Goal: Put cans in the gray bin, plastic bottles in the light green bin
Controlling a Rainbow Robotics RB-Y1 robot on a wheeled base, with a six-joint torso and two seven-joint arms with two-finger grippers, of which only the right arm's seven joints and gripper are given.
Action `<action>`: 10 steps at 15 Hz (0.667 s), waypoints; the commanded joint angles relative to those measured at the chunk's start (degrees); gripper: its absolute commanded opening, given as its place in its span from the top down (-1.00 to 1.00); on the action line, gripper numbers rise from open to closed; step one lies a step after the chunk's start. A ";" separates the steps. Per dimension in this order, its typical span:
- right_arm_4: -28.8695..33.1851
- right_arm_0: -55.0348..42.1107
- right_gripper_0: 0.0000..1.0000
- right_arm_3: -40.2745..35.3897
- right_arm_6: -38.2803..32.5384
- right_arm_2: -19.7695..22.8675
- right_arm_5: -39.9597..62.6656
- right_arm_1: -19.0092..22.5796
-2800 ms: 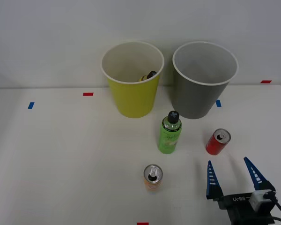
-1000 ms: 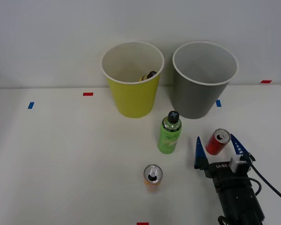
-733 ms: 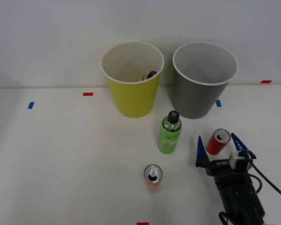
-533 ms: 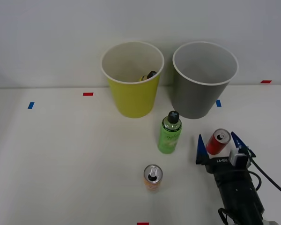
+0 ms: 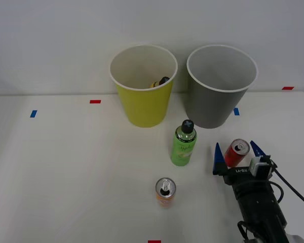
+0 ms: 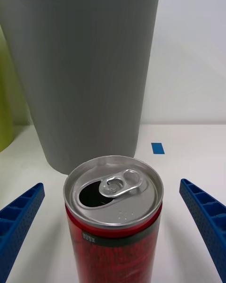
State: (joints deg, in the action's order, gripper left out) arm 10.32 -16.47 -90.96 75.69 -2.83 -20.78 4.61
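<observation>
- My right hand sits low over the table with its blue fingers spread apart.
- The red can stands upright between them, and from the wrist view I see a gap on each side of it, so nothing is clamped.
- The can's pull-tab top is open.
- The gray bin stands just beyond the red can, farther from me.
- The light green bin stands beside the gray one, to its left; a dark-capped item rests inside it.
- The green bottle stands upright in front of the two bins, left of my hand.
- The orange-and-white can stands apart, nearer me than the bottle.
</observation>
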 commanded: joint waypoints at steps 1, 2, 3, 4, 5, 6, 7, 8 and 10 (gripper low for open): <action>-0.03 0.21 -1.00 -0.01 -0.01 0.19 0.22 0.22; -0.03 0.21 -1.00 -0.01 0.07 0.19 0.22 0.49; -0.03 0.21 -1.00 -0.01 0.07 0.10 0.57 0.84; -0.03 0.21 -1.00 -0.01 0.16 0.19 0.74 0.93; -0.03 0.21 -1.00 -0.01 0.16 0.19 0.74 0.93; -0.03 0.30 -1.00 -0.01 0.16 0.10 0.74 0.93; -0.03 0.30 -1.00 -0.01 0.16 -0.07 0.83 0.93; -0.03 0.30 -1.00 -0.01 0.16 -0.07 0.92 0.93; -0.03 0.39 -1.00 -0.01 0.16 -0.25 1.18 1.19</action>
State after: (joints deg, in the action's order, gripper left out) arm 10.28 -16.15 -90.96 75.85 -2.94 -19.80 5.60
